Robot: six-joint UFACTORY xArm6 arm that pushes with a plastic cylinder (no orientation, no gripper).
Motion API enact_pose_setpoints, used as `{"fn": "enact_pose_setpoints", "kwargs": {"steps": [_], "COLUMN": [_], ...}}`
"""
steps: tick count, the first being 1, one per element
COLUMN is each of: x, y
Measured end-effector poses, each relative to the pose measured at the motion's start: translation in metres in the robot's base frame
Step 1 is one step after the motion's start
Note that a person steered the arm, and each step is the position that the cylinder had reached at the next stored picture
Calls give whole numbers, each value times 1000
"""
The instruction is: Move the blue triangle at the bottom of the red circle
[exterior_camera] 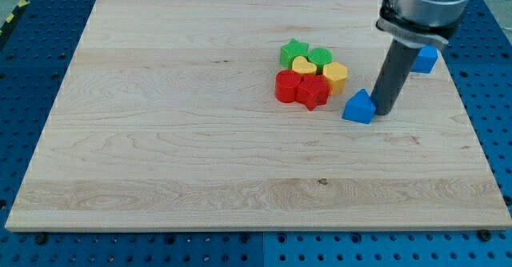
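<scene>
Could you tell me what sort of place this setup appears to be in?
Probably a robotics lab bench. A wooden board lies on a blue perforated table, with a printed marker tag at the board's corner. My tip touches the blue triangle, beside small coloured test blocks such as the red circle.

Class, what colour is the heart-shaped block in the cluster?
Yellow: the heart block sits between the green blocks and the red ones, in the camera view.
</scene>
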State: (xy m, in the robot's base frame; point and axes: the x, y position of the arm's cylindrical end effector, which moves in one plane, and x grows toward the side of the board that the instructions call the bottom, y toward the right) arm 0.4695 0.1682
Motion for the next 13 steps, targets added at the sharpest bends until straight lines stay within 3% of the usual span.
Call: {"fn": "enact_pose_setpoints", "kwargs": {"steps": [1, 3, 5, 7, 13], "x": [18, -14, 17, 31, 36], "y": [-13, -8, -47, -15, -72]}}
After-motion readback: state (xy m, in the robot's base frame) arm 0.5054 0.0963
